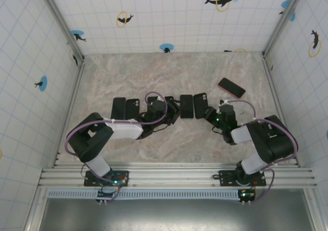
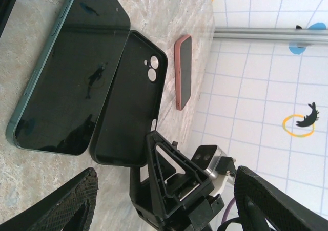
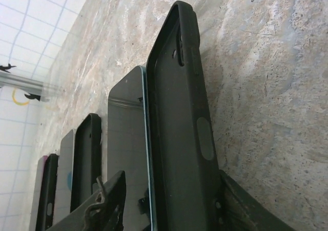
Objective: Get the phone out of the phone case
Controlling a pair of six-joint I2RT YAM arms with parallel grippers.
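A dark phone (image 1: 186,106) lies screen up at mid-table, with an empty black phone case (image 1: 200,105) right beside it. In the right wrist view the case (image 3: 179,128) has its near end between the fingers of my right gripper (image 3: 171,177), which is open; the left finger stands clear of the case, over the phone (image 3: 127,139). My right gripper (image 1: 210,113) sits at the near end of that pair. My left gripper (image 1: 171,110) hovers open and holds nothing. Its wrist view shows the phone (image 2: 72,72), the case (image 2: 130,98) and my open left gripper (image 2: 166,175).
A phone in a red case (image 1: 231,87) lies at the back right, seen as well as the red-cased phone (image 2: 183,72) from the left wrist. Another black phone (image 1: 119,108) and empty case (image 1: 132,108) lie to the left. Tiled walls enclose the marble table (image 1: 169,72).
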